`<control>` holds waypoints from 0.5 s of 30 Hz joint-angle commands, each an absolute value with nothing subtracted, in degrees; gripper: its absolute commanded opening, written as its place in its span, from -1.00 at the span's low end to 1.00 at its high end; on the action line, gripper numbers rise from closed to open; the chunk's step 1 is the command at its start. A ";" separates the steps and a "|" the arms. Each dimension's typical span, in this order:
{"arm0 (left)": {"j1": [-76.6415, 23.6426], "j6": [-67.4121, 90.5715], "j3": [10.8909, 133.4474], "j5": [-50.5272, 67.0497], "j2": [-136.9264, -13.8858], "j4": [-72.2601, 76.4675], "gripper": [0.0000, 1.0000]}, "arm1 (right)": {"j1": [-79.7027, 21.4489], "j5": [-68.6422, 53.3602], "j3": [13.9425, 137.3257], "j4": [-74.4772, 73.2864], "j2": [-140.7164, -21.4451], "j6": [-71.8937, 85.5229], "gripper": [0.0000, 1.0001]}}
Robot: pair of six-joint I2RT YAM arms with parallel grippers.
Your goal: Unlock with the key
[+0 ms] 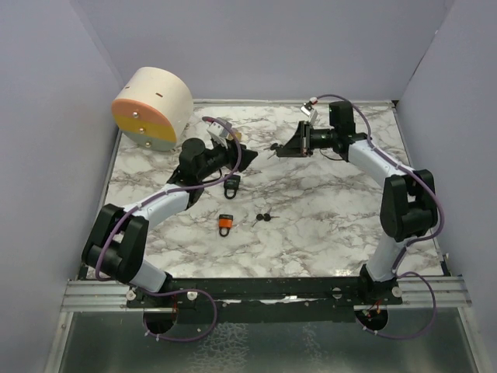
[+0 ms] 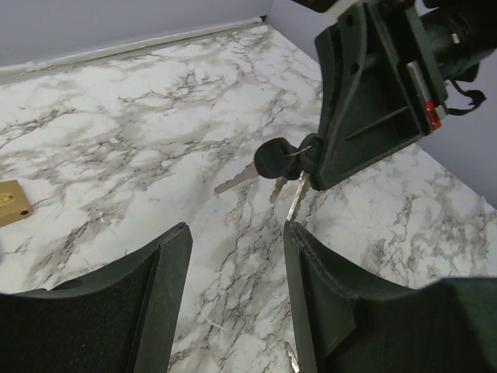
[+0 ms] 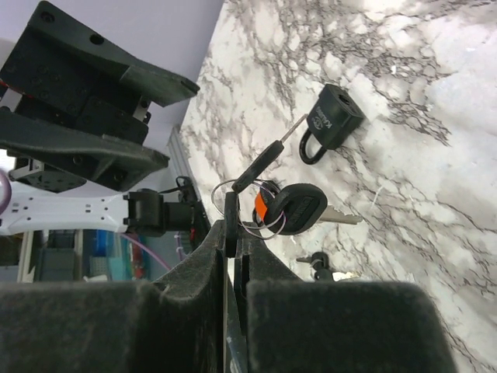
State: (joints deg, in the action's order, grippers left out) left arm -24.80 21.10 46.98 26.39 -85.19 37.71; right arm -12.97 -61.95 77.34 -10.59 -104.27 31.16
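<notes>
Nearest my bases, an orange lock (image 1: 225, 224) lies on the marble tabletop (image 1: 326, 233), with a pair of loose keys (image 1: 264, 218) just beside it on the right. A little farther out a black lock (image 1: 232, 185) lies flat with its shackle closed, near my left claw (image 1: 241, 154) but apart from it.

My left claw (image 2: 233, 241) is spread wide and grips nothing. Bare tabletop shows between its fingers (image 2: 167, 268). It points toward my right claw (image 1: 281, 148), which is near it but not touching.

My right claw (image 3: 233, 225) is pinched closed on the ring of the key bunch (image 3: 293, 207). The bunch (image 2: 272, 159) hangs from the fingertips above the tabletop: one black-headed key sticks out sideways and the other blades point down. In the right wrist view the black lock (image 3: 334, 120) lies beyond the bunch.

A brass block (image 2: 11, 203) sits at the left edge of the left wrist view; I cannot tell more about it.

Farthest off, in the far left corner, a cream drum (image 1: 151, 107) with an orange-and-yellow face lies on its side.
</notes>
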 commanded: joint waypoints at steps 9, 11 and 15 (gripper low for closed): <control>-24.56 23.69 44.19 10.85 -83.40 29.59 0.33 | -12.46 -52.55 70.66 -4.76 -98.85 30.32 -0.98; -24.83 23.63 43.59 7.02 -82.80 26.02 0.48 | -12.35 -52.56 70.22 -4.75 -98.81 30.32 -0.97; -25.63 21.86 44.73 0.59 -82.48 16.70 0.73 | -12.22 -52.71 69.55 -4.45 -98.67 30.39 -0.98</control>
